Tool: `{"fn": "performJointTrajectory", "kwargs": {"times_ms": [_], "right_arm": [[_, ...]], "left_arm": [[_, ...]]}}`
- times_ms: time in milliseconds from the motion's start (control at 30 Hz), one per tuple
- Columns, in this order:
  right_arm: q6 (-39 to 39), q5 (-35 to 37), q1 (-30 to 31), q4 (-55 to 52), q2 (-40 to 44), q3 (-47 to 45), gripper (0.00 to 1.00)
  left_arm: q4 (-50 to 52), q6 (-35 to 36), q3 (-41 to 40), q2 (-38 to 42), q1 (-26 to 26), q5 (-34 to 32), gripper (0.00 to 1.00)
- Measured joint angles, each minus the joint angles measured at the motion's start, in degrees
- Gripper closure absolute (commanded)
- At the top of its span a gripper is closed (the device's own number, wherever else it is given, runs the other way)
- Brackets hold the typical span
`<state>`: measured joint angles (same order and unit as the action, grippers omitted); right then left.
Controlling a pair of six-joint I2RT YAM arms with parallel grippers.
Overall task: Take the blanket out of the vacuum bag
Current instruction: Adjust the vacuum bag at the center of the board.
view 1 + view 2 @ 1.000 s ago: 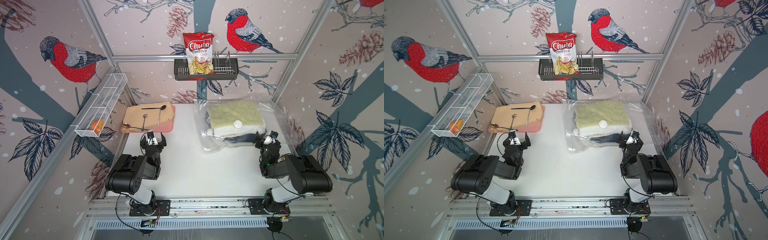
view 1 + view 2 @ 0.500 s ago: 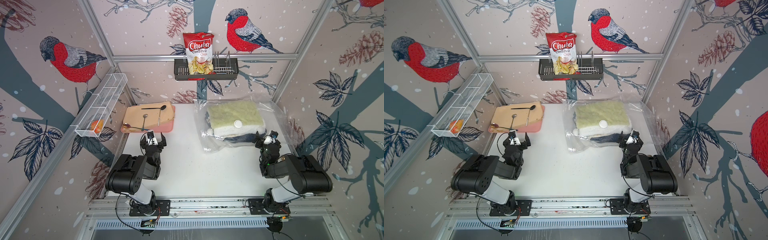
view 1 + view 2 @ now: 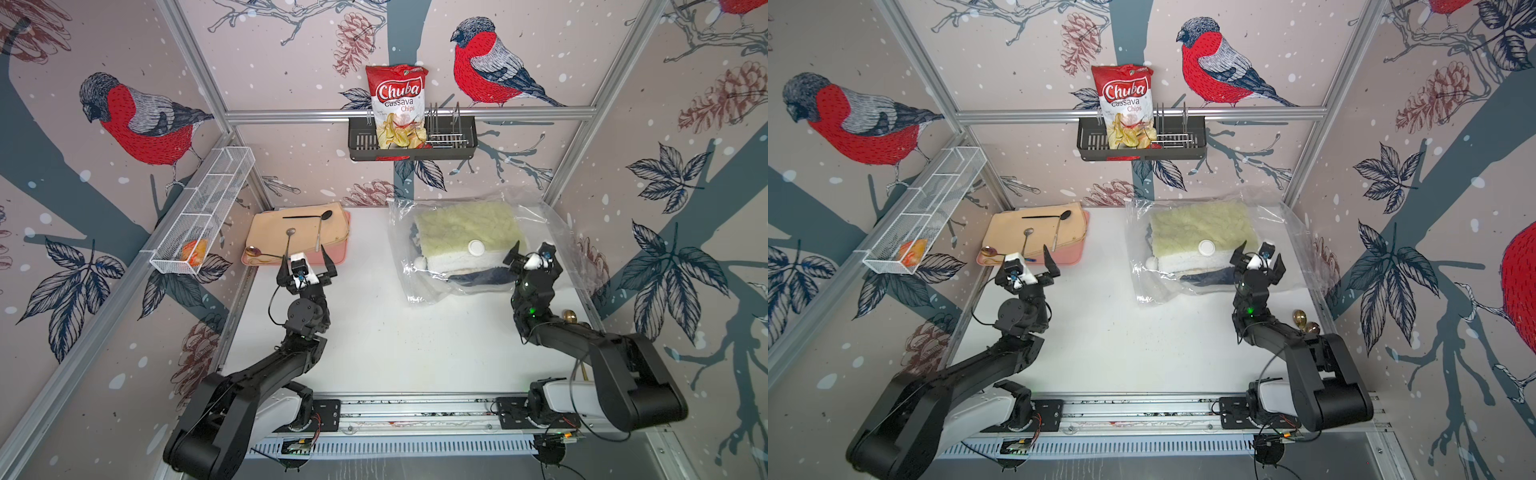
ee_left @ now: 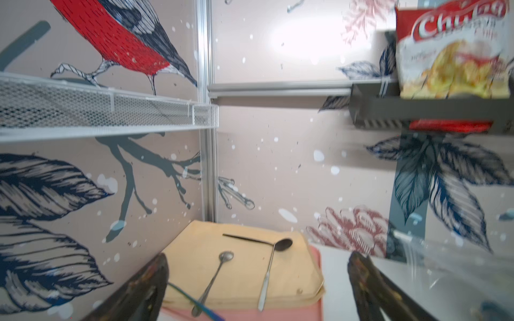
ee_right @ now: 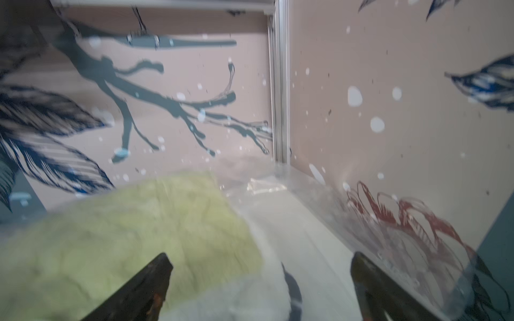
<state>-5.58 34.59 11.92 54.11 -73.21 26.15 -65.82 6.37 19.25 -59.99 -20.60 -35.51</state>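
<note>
Vacuum bag [image 3: 544, 224] sits at the desk's [image 3: 395, 332] far right corner, with the green blanket [image 3: 465, 230] folded inside. Right gripper [image 3: 534, 255] at the bag's near edge — jaws wide apart, empty. Left gripper [image 3: 305, 255] likewise spread, beside the pink tray [image 3: 337, 255].

Printed on the red chips bag [image 3: 397, 104] [image 3: 1126, 102], upper centre of the frame in both top views: "Chuba" in white script, "Cassava Chips" beneath. Standing in the black wall rack [image 3: 455, 143]. Blurred at upper right in the left wrist view, only "Chu" legible.
</note>
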Motion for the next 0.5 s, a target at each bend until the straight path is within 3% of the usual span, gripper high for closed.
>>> {"fn": "performJointTrajectory", "kwargs": {"times_ms": [67, 133, 167, 233, 333, 500], "right_arm": [[-8.76, -1.66, -3.28, -9.6, 2.21, 4.0, 0.06], [-16.09, -9.55, -10.29, -16.15, 1.99, 4.7, 0.31], [-19.47, -14.93, -14.4, -19.63, 0.61, 4.72, 0.38], [-24.41, -21.9, -18.4, -25.9, -0.98, 4.74, 0.38], [-26.62, -28.63, -17.79, -29.94, -0.31, 4.76, 0.21], [-28.74, -33.4, -16.5, -31.39, -0.09, 4.94, 0.16]], "left_arm": [[9.4, -4.31, 5.92, 2.8, -0.28, 1.68, 0.01], [15.43, -9.05, 8.59, 4.59, -0.39, 4.68, 0.02], [16.98, -13.03, 8.22, 5.01, -0.44, 5.84, 0.03], [17.73, -22.62, 4.59, 4.96, -0.15, 6.45, 0.09], [20.65, -31.01, 1.22, 1.9, 2.19, 13.18, 0.1], [30.67, -33.16, 14.99, -5.38, 2.21, 26.14, 0.26]]}}
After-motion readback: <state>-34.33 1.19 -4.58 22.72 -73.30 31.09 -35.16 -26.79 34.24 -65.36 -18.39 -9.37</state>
